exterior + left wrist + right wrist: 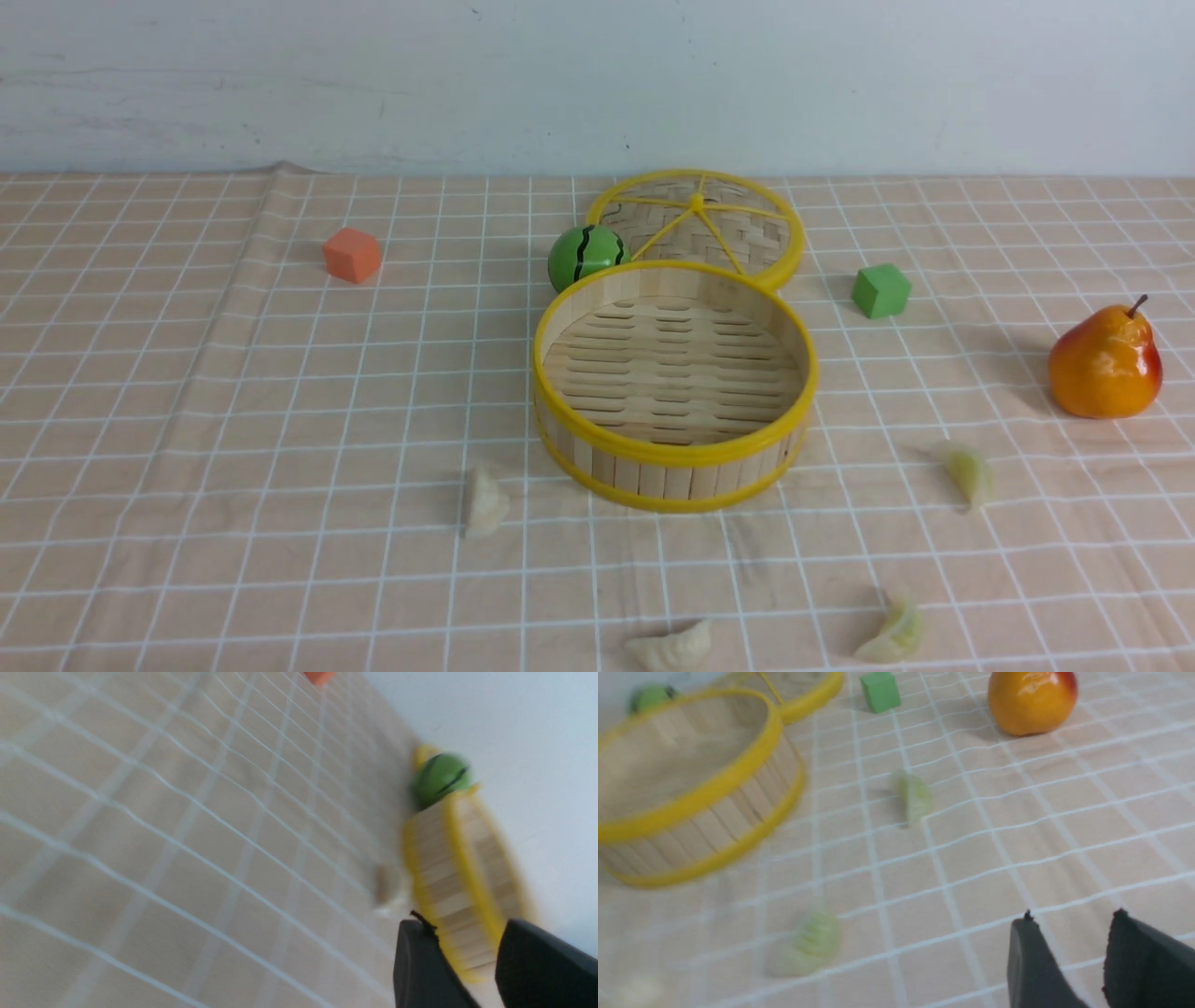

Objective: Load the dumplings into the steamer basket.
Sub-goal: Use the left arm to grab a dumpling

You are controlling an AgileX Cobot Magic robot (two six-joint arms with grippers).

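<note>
Left claw (467, 931) and right claw (1073, 917), each with jaws moderately parted and empty, both clear of the cloth. Ahead of the right claw lies the near green dumpling (808, 942). Beyond it is the far green dumpling (914, 795), beside the steamer basket (691, 798), which holds none. Ahead of the left claw, a blurred off-white dumpling (387, 891) lies just beside the basket wall. The second off-white dumpling (670, 647) lies between the two claws' sides, on the basket's near side. The dumplings are small pleated crescents. They are probably light and somewhat smooth, perhaps yielding, so they are best pinched across the plump middle. The tapering tips would likely slip. The worktop carries a peach checked cloth (187, 420) with slight wrinkles that low fingertips might drag. Farther from both claws, behind the basket, are the woven lid (695, 219) and a toy watermelon ball (586, 257). To the sides stand an orange cube (352, 255), a green cube (880, 290) and a pear (1106, 362). Approach room looks ample, and a pale wall closes the scene.
</note>
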